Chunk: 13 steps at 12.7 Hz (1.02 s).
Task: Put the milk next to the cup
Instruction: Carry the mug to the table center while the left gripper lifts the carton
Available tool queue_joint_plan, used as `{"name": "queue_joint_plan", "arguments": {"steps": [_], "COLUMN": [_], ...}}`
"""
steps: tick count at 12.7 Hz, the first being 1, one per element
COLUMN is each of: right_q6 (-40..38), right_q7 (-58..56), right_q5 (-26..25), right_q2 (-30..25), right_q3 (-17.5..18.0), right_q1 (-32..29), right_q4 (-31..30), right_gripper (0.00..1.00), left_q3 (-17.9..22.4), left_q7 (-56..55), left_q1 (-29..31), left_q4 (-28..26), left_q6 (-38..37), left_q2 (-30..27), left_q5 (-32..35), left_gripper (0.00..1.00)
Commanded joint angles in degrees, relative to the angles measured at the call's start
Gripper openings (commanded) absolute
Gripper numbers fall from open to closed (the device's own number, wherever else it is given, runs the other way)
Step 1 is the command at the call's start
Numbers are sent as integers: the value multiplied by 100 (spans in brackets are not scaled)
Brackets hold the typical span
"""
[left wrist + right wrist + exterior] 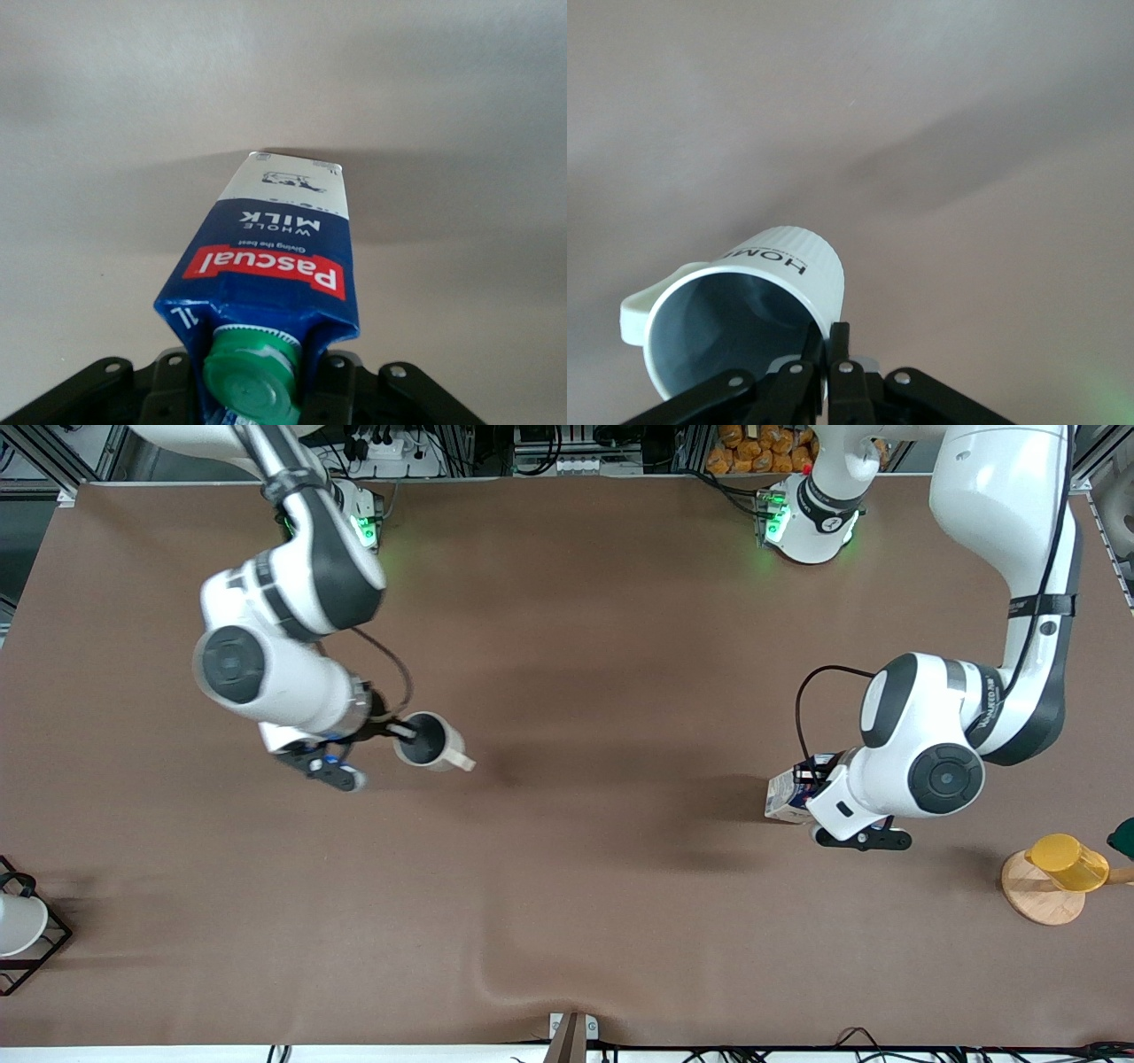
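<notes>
The milk [788,795], a dark blue and white carton with a green cap and a red label band, is near the left arm's end of the table. My left gripper [822,778] is closing on its gabled top. In the left wrist view the carton [275,248] stands on the table between the open fingers. The off-white cup [430,742] with a grey inside is toward the right arm's end. My right gripper [406,732] is shut on its rim. In the right wrist view [831,341] one finger is inside the cup [788,261] and one outside.
A yellow plastic cup [1067,862] lies on a round wooden stand [1038,899] at the left arm's end, nearer the front camera. A white cup in a black wire frame [18,926] sits at the right arm's end. The brown table cover [567,646] lies between the two grippers.
</notes>
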Motion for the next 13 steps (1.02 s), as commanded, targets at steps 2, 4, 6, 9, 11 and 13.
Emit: {"name": "queue_joint_plan", "arguments": {"steps": [2, 4, 6, 9, 11, 13], "right_q6": [664, 1007, 1454, 1747, 2132, 2327], "right_q7": [1168, 1722, 2275, 2708, 2717, 2735], "right_q5": [265, 257, 204, 178, 177, 177], "right_q2": [566, 873, 1259, 1734, 1919, 2086], "right_q3": [-85, -85, -103, -112, -120, -129], "right_q1": [605, 913, 1378, 1617, 1749, 1811], "right_q4": [369, 535, 763, 1045, 1055, 1063], "right_gripper": [0, 0, 0, 0, 0, 0], "left_q3": [-27, -96, -167, -289, -395, -518], "left_q7": [-134, -335, -424, -547, -600, -828], "left_q1": [-42, -60, -60, -43, -43, -43], "left_q4": [-81, -81, -90, -99, -125, -230], "left_q6": [-45, -54, -54, -237, -431, -564], "left_q2": [-437, -472, -472, -516, -621, -753], "left_q5": [66, 65, 65, 65, 65, 65], "left_gripper": [0, 0, 0, 0, 0, 0]}}
